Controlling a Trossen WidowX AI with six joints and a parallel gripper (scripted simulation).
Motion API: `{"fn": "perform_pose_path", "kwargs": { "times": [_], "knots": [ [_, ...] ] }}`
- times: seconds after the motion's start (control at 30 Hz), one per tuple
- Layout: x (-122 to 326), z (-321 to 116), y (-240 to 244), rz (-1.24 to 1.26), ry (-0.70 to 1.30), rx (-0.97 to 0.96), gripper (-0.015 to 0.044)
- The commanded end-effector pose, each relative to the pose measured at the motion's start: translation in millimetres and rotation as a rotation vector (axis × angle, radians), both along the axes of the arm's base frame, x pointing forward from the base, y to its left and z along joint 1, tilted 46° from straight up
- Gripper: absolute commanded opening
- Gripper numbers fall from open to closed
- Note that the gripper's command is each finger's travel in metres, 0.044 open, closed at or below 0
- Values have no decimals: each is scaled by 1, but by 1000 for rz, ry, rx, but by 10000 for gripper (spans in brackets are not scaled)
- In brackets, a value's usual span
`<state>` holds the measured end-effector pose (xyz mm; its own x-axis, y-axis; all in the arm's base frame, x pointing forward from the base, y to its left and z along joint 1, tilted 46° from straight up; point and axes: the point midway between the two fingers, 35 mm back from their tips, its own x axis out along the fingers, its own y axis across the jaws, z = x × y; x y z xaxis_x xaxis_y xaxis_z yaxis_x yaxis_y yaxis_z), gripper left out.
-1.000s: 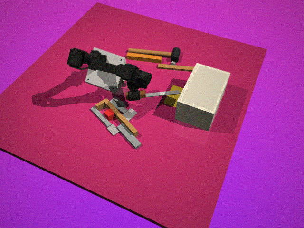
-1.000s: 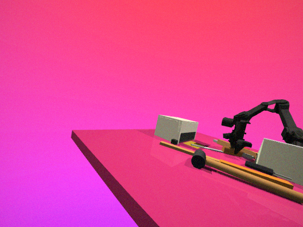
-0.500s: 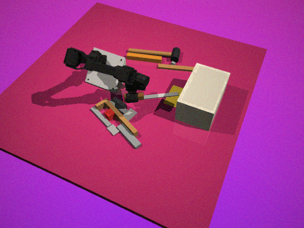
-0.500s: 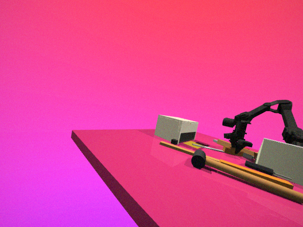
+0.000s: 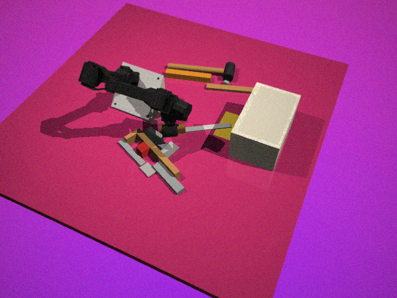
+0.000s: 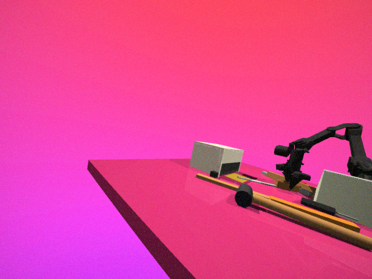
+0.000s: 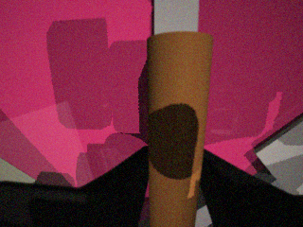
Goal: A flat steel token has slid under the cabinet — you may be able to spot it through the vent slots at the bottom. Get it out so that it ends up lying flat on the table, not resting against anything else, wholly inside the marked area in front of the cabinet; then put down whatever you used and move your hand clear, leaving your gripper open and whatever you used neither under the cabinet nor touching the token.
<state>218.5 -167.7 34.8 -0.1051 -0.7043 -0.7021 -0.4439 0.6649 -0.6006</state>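
Observation:
My gripper (image 5: 169, 130) (image 6: 291, 182) (image 7: 172, 152) is shut on the wooden handle (image 5: 181, 128) (image 6: 281, 185) (image 7: 180, 71) of a tool with a long flat grey blade (image 5: 208, 127) (image 6: 261, 182) (image 7: 176, 16). The blade points at the cabinet (image 5: 270, 112) (image 6: 207, 157), and its tip is over the yellow marked area (image 5: 223, 133) (image 6: 232, 176), close to the cabinet's open front. I cannot tell whether the tip touches the table. The dark opening (image 6: 231, 168) shows low in the cabinet's front. The steel token cannot be made out in any view.
A mallet (image 5: 229, 71) (image 6: 243, 195), an orange bar (image 5: 188, 75) and a wooden strip (image 5: 229, 88) (image 6: 207, 178) lie to one side. On the other side are an angled wooden piece (image 5: 160, 154), a red cube (image 5: 142, 149) and grey bars (image 5: 169, 178). A black-handled tool (image 6: 317, 206) lies near the white base panel (image 6: 342, 192).

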Motion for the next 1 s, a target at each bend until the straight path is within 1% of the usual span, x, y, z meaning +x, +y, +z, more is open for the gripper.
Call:
{"fn": "perform_pose_path", "kwargs": {
  "times": [0.0,0.97],
  "knots": [
    [-1,7,-4,-1,-7,-8,0],
    [-10,30,-26,-2,-8,-10,0]
  ]
}}
